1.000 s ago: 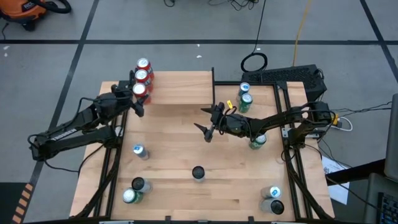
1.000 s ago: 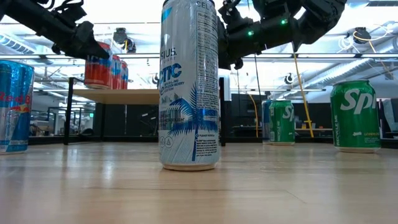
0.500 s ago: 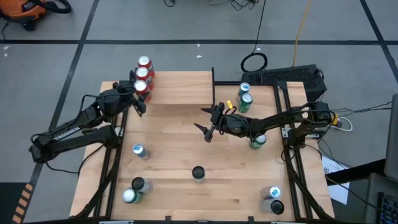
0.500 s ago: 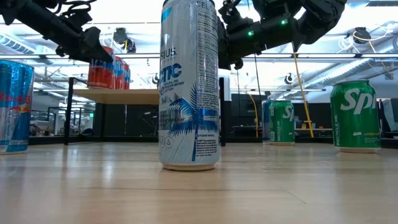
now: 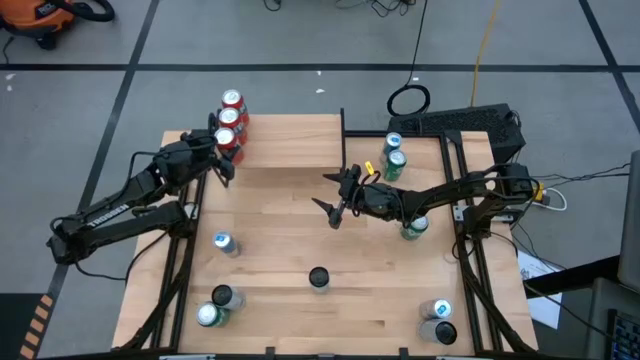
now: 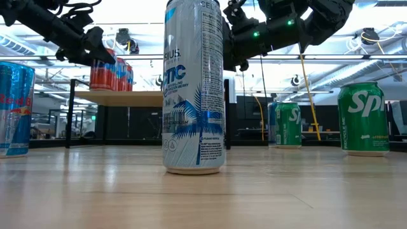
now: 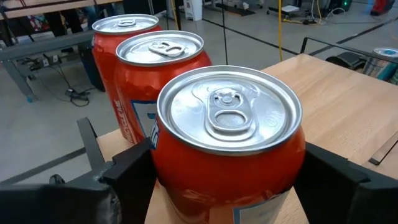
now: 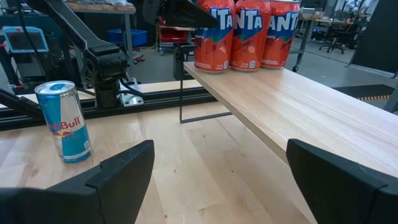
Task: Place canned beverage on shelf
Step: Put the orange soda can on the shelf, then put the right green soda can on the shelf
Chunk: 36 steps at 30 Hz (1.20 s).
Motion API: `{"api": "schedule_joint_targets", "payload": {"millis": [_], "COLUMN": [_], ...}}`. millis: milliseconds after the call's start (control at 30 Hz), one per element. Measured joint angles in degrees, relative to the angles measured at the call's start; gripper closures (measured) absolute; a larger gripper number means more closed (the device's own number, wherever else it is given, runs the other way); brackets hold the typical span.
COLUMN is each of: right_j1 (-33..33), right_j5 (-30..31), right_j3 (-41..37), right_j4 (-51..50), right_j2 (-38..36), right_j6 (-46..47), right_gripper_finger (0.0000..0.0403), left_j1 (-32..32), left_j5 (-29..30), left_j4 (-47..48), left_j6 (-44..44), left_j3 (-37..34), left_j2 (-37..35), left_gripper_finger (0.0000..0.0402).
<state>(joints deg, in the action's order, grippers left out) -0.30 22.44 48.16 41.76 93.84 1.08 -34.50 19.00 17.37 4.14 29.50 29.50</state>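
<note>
Fingers point(image 7: 134, 171) of left gripper point(image 5: 222, 165) flank red can point(image 7: 229, 146) on shelf point(image 5: 295, 140), seemingly loosened.

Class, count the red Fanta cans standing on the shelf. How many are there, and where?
3. The red cans stand in a row at the shelf's left end; the nearest sits between the left claw's fingers.

The wooden table point(image 5: 290, 260) carries a small raised shelf point(image 5: 295, 140) at twelve o'clock, with three red cans point(image 5: 229, 122) in a row at its nine o'clock end. Loose cans stand on the tabletop: green ones point(image 5: 396, 163) toward two o'clock, a tall white can point(image 5: 318, 277) near six.
</note>
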Motion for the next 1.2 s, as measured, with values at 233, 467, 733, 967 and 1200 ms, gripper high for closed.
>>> {"api": "schedule_joint_targets", "payload": {"millis": [233,467,733,967,1200], "right_j1": [0.0,0.0,0.0,0.0,-0.1], "right_j5": [0.0,0.0,0.1,0.2,8.0], "right_j3": [0.0,0.0,0.0,4.8,15.5], "right_j4": [0.0,-1.8,-16.7,-45.8,-79.5], "right_j2": [-0.3,-2.9,-12.5,-23.4,-24.7], "right_j6": [0.0,-0.5,2.5,11.4,22.5], "right_gripper_finger": [0.005,0.005,0.005,0.005,0.005], "left_j1": [0.0,0.1,0.5,7.3,16.6], "left_j5": [0.0,-1.1,-9.9,-14.5,-15.6], "left_j4": [1.7,6.8,8.7,5.2,-5.2], "left_j6": [-0.6,-1.8,-1.6,-2.2,-7.9], "left_j3": [1.6,7.3,9.2,9.1,6.6], "left_j2": [-2.3,-4.4,-6.6,-7.3,-1.4], "left_gripper_finger": [0.0016,0.0005,0.0005,0.0005,0.0004]}}
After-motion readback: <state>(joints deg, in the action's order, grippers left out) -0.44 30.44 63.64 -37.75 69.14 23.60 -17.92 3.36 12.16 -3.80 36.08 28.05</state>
